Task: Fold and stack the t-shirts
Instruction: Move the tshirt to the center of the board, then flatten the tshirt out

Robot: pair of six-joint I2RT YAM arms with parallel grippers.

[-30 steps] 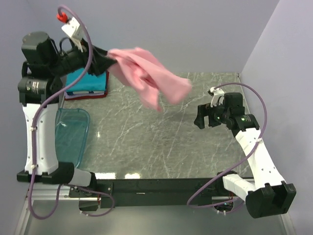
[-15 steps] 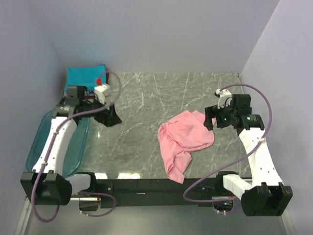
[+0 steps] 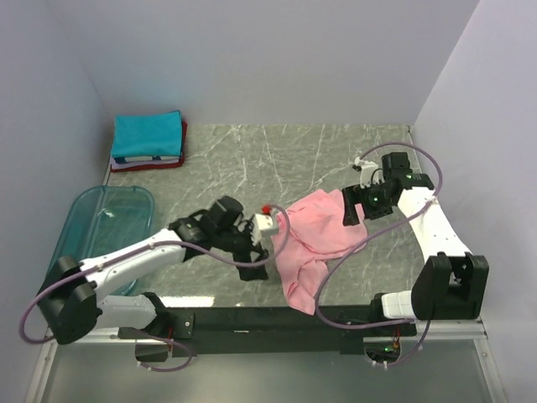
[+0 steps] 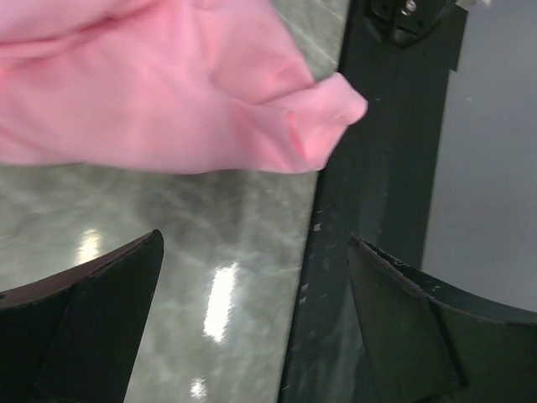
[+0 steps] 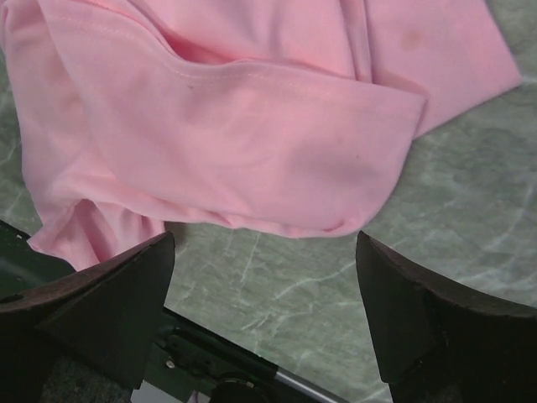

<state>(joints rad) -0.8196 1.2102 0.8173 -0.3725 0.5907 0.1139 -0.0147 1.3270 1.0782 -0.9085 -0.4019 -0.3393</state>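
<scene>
Grey-green marbled table (image 3: 252, 168) sits between pale lilac walls. On it, right of centre, lies the crumpled light pink cotton t-shirt (image 3: 317, 239), one corner reaching over the near edge. At the far left corner lies a folded teal t-shirt on a stack with red and white edges (image 3: 148, 136), and a translucent blue plastic bin (image 3: 117, 190) stands near it.

The left jaws stand wide and empty just beside the shirt's left edge; the right jaws, equally spread and empty, hover at its far right side.

The shirt probably needs spreading flat before any fold. Each arm would do best to pinch a single layer at a separate hem or shoulder corner, not a bunched fold, then draw the corners apart evenly so the cloth lies smooth and fully on the table.
</scene>
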